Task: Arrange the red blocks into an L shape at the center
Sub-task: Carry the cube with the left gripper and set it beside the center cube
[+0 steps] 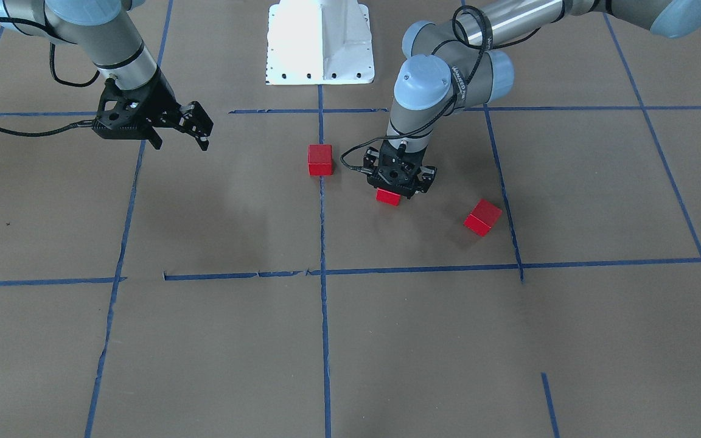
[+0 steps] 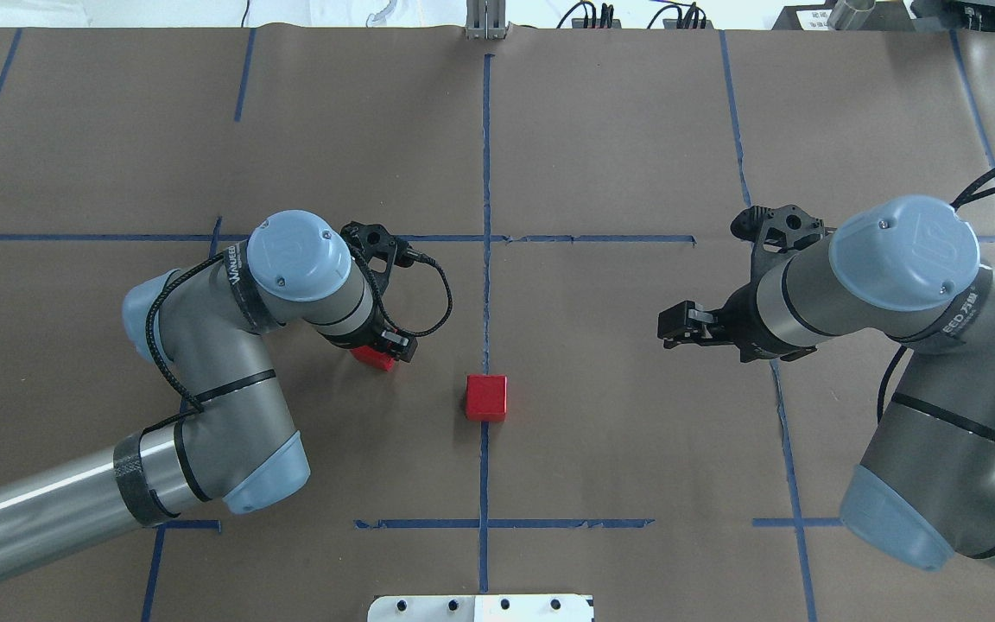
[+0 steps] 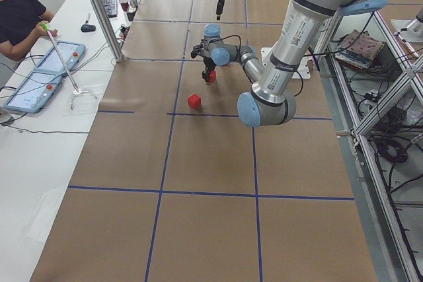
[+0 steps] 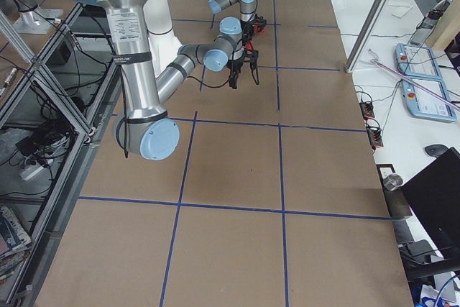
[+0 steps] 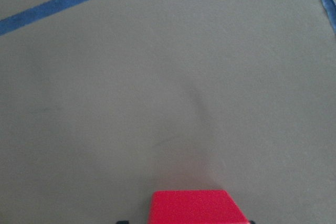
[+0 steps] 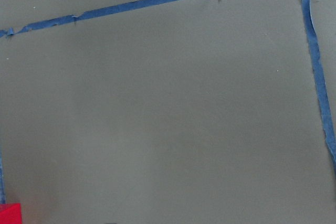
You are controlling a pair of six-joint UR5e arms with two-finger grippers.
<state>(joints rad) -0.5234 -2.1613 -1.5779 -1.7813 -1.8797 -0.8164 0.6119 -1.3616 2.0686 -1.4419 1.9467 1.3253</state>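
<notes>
Three red blocks are in view. One [image 1: 320, 159] lies on the centre tape line and also shows in the overhead view [image 2: 486, 397]. A second [image 1: 482, 217] lies loose and turned at an angle on the robot's left side; in the overhead view the left arm hides it. My left gripper [image 1: 396, 190] points straight down and is closing on the third block [image 1: 388, 197], low over the paper. That block fills the bottom edge of the left wrist view [image 5: 195, 206] and shows in the overhead view [image 2: 374, 356]. My right gripper [image 1: 180, 143] is open, empty and raised, well to the side.
Brown paper with a blue tape grid [image 1: 322, 267] covers the table. The white robot base [image 1: 320, 42] stands at the robot's edge. A corner of the centre block shows in the right wrist view [image 6: 9, 213]. An operator's table with tablets [image 3: 39, 77] runs along the far side.
</notes>
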